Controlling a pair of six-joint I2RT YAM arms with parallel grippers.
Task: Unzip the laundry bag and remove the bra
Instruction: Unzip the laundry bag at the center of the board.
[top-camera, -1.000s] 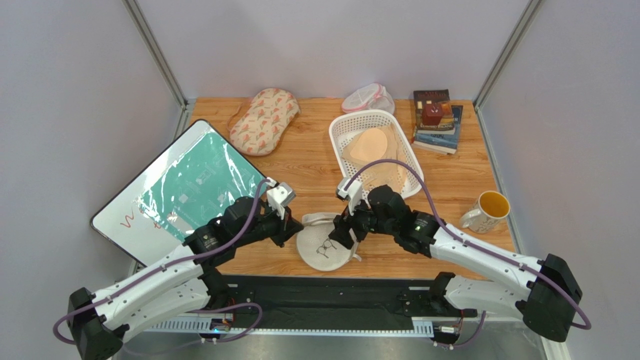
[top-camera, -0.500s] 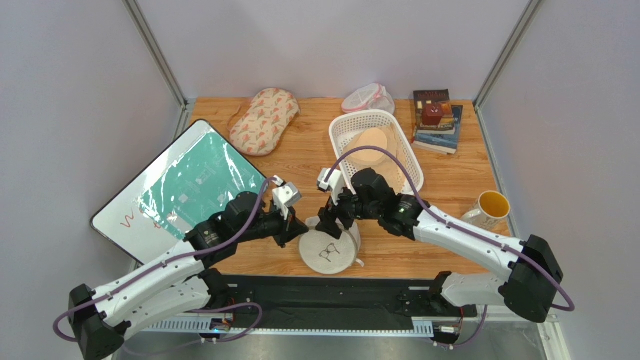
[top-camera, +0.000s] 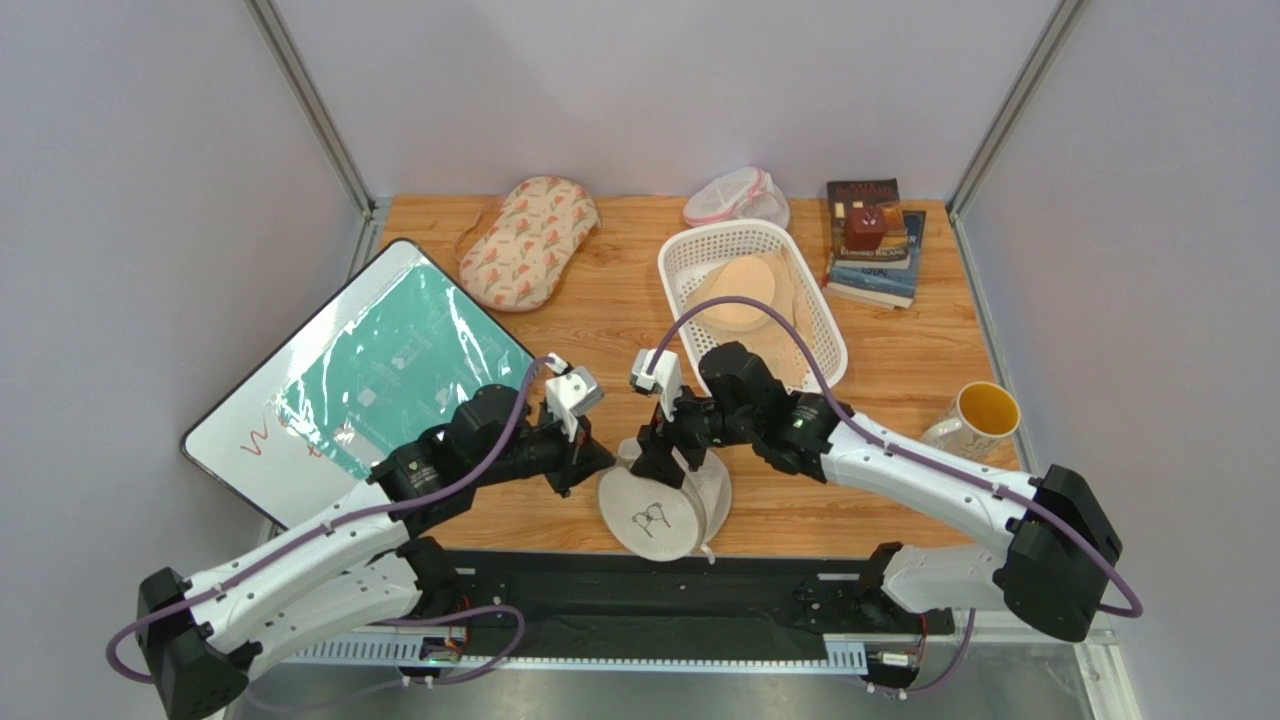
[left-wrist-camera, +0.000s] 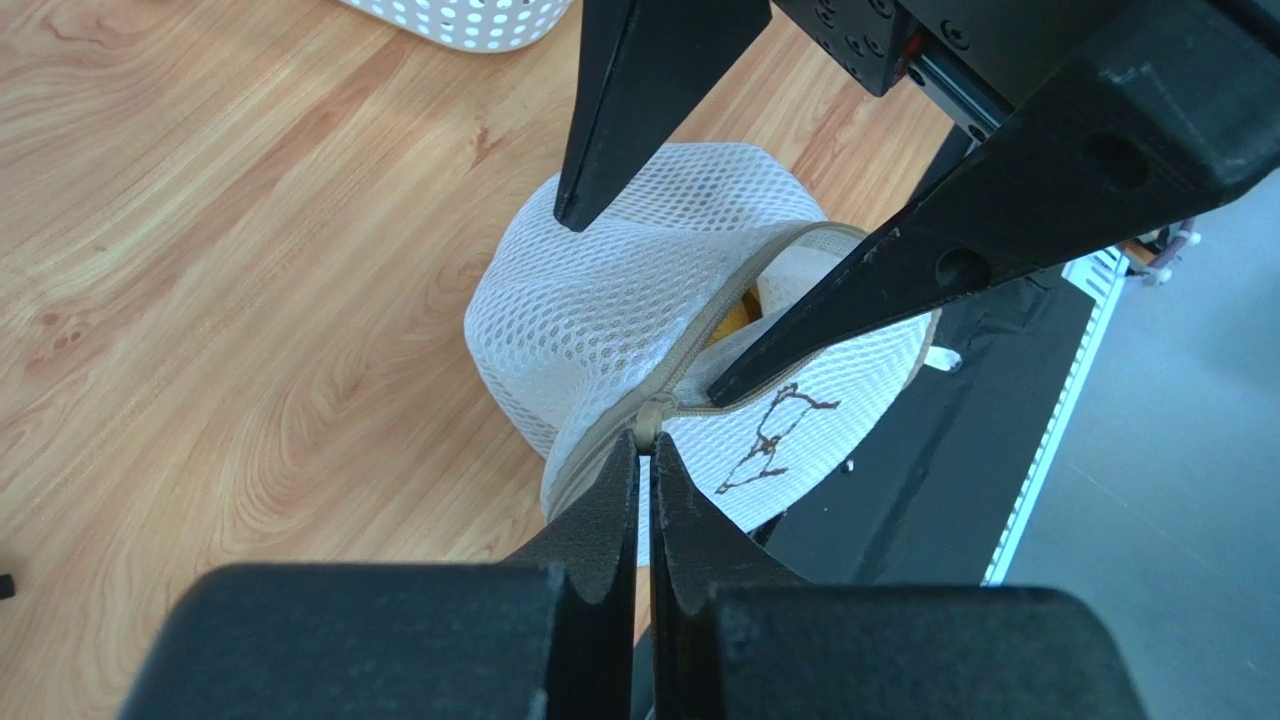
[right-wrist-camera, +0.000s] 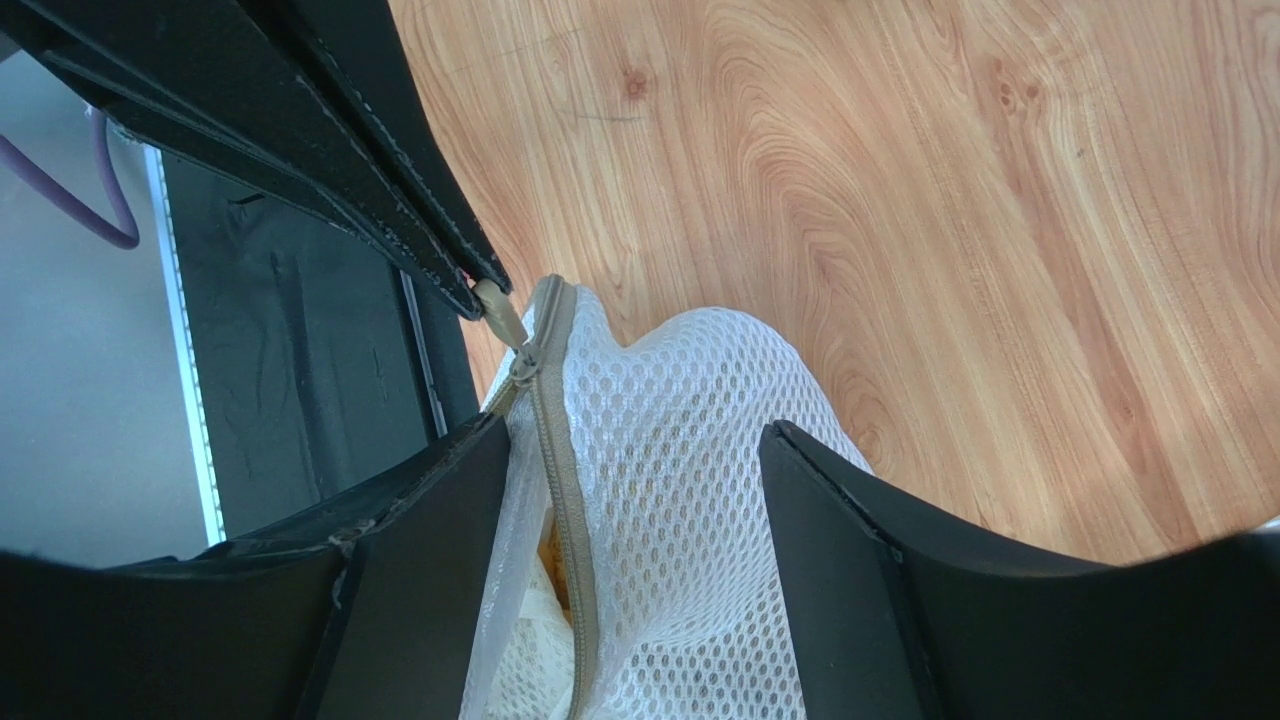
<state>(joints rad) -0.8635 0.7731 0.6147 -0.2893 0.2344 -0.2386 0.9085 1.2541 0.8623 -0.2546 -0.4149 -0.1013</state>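
Judging by the gap along the zip (right-wrist-camera: 559, 450), the unzipping is begun but not finished. The seam is parted for only part of the way round the bag (top-camera: 657, 510), and the rest is seen closed. The bag is found at the near edge of the table (top-camera: 601, 323), between the two arms, with its printed side up. The bra (left-wrist-camera: 730, 318) is not yet out; only a sliver of yellow is glimpsed through the slit.

The left gripper (left-wrist-camera: 642, 450) is clenched on the pull (right-wrist-camera: 496, 308). The right gripper (right-wrist-camera: 639, 450) is spread wide, with one finger pushed into the slit and the other laid over the mesh outside; no firm clamp on the fabric is made out. What is left, it is judged, is for the pull to be drawn further round, the mouth to be widened, and the bra to be lifted clear.

The table is of pale wood and is enclosed by plain grey walls. A white basket (top-camera: 679, 255) with a peach bra (top-camera: 736, 285) is set behind the bag. An oval patterned bag (top-camera: 526, 240) and a small pink-trimmed bag (top-camera: 733, 195) are placed at the far edge, beside stacked books (top-camera: 879, 248). A mug (top-camera: 977, 420) is stood at the right, and a board (top-camera: 361, 383) is laid over the left edge.
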